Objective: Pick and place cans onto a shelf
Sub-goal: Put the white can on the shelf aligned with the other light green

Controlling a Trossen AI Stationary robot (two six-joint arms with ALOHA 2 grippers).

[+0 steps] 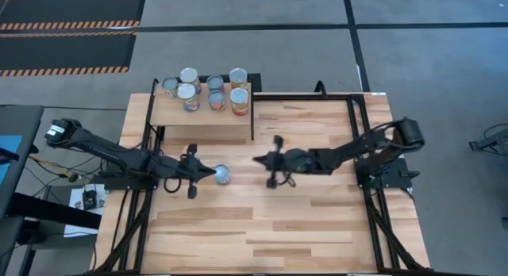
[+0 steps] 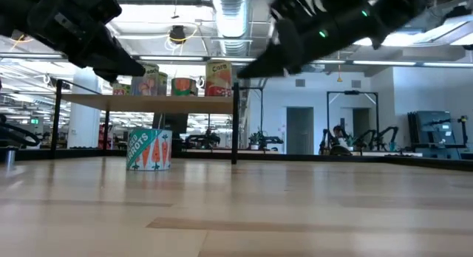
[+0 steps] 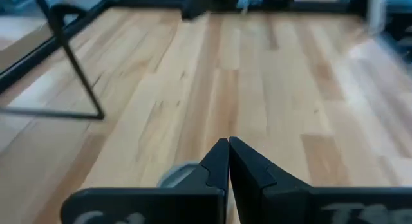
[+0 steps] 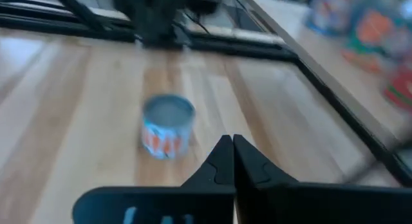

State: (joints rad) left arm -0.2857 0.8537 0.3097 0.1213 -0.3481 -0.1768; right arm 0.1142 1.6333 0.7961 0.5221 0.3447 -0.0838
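Observation:
A small can with a silver top and a bluish carrot label stands upright on the planked tabletop; it also shows in the low view and the right wrist view. Several more cans stand on the pale wooden shelf at the far left. My left gripper is shut and hovers just left of the lone can and above it; the can's rim peeks out below its fingers. My right gripper is shut and empty, raised to the right of that can.
The shelf stands on thin black legs with open room beneath it. Black frame rails run along the table's edges. Bare tabletop lies toward the near edge.

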